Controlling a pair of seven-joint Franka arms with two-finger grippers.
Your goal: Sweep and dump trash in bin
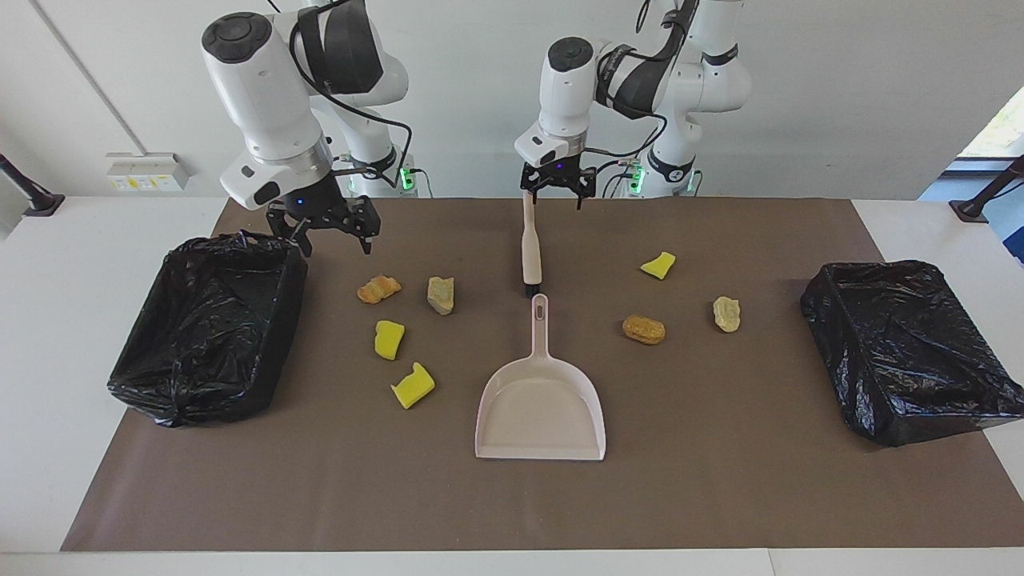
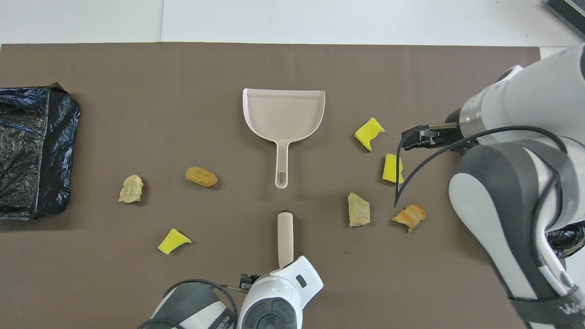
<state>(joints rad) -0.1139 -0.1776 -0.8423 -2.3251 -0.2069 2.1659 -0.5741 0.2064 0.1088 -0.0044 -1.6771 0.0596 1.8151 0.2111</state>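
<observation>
Left hand (image 1: 558, 194) is hovering wide open over brush (image 1: 531, 256) handle, right hand (image 1: 333, 232) wide open at 9 o'clock; off-center closing risks pushing it away.

Two white arms, glossy rounded shells, dark grey joint bands and black caps. Black cables loop loosely along upper links into wrists. Silver wrist flanges carry white camera blocks. Black two-finger grippers: left gripper (image 1: 558, 194), right gripper (image 1: 334, 238). Green lights glow at bases.
</observation>
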